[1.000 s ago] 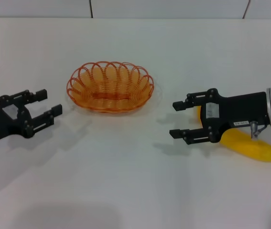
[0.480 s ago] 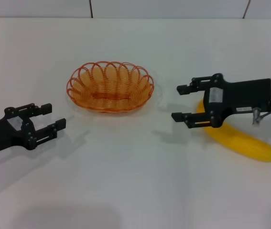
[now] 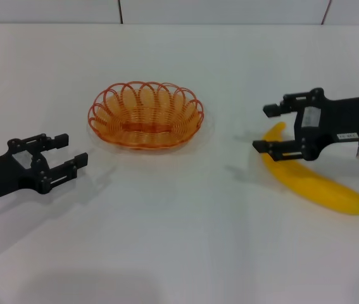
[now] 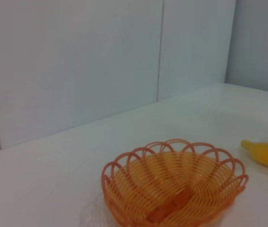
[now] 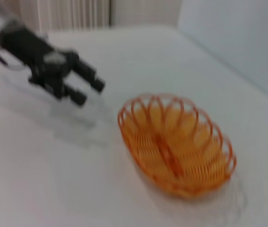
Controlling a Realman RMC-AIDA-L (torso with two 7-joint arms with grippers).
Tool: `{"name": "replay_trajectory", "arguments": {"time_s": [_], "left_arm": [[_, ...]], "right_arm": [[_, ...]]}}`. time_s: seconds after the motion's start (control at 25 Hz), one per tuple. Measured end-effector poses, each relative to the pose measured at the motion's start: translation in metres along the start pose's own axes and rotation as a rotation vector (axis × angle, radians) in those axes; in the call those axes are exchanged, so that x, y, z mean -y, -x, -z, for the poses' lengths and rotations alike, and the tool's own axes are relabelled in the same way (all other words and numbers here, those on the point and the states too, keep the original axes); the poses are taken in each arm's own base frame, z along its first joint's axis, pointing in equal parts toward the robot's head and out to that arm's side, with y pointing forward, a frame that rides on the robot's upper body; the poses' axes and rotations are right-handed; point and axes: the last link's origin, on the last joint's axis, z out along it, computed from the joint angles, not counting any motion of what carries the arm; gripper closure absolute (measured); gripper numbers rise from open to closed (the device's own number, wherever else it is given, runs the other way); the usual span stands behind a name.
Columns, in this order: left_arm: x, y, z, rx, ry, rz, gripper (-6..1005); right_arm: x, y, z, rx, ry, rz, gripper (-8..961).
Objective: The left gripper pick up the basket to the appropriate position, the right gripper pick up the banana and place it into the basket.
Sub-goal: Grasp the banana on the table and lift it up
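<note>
The basket (image 3: 146, 114) sits empty on the table (image 3: 179, 253); the left gripper (image 3: 63, 158) hangs left of the basket, jaws parted, holding nothing; right of the basket the right gripper (image 3: 268, 129) hovers unclenched over the banana's (image 3: 312, 183) near tip, probably lining up 1 grasp.
</note>
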Motion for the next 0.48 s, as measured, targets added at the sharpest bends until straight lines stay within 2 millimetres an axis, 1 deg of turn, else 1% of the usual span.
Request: {"name": "replay_trajectory", "arguments": {"time_s": [0.16,0.32,0.48], "left_arm": [[-0.001,0.001,-0.004,0.008,-0.001,-0.002,405],[-0.001,0.002,-0.005,0.016,-0.007,-0.002,405],[-0.001,0.002,-0.006,0.018,-0.004,-0.004,405]], "right_arm": [[-0.001,0.002,-0.003,-0.117,-0.004,-0.008,183],[-0.006,0.007,-0.007,-0.233,-0.01,0.001,171],[-0.013,0.015,-0.008,-0.282,-0.003,0.016,158]]}}
